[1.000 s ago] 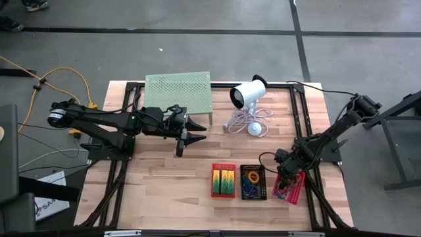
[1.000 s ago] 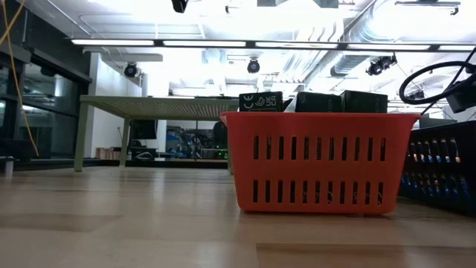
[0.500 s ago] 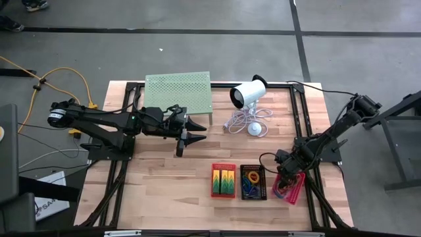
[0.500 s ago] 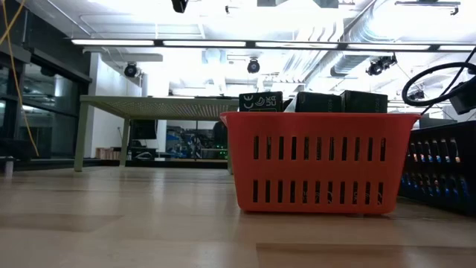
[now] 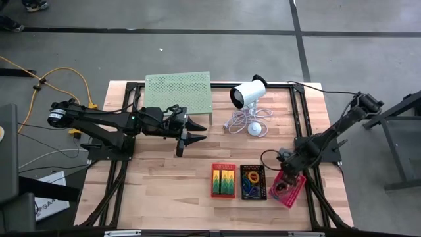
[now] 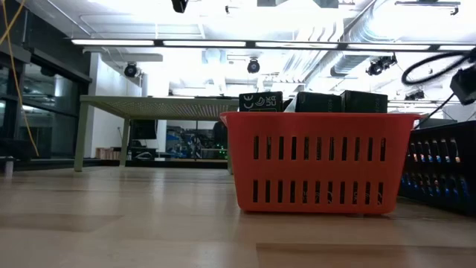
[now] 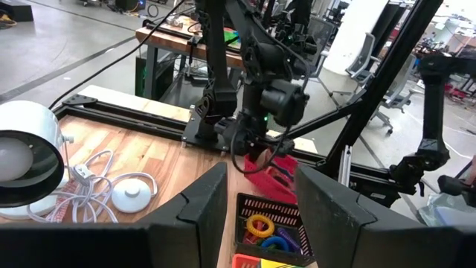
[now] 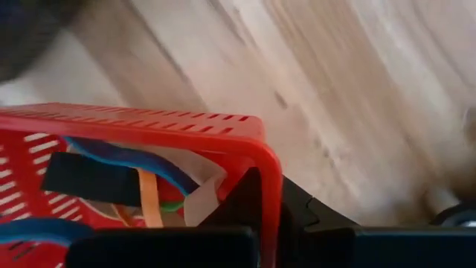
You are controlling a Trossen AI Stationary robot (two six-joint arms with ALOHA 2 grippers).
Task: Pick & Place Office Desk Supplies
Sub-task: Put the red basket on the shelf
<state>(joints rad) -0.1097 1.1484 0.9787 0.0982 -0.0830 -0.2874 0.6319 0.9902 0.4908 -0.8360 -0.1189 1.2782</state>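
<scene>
Your right tool (image 5: pixel 285 172) is clamped on the pink basket's (image 5: pixel 288 189) rim, tilting it beside the black basket (image 5: pixel 252 182); probably to shift it. Left tool (image 5: pixel 195 130) waits apart, mid-worktop.

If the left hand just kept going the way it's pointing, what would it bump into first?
Probably the right arm, which stands straight ahead of the left hand's open fingers. The pink basket, held by the right hand, lies lower down. Depth is hard to judge.

text: none legible; dark packs (image 6: pixel 312 102) | printed marks unreadable
</scene>
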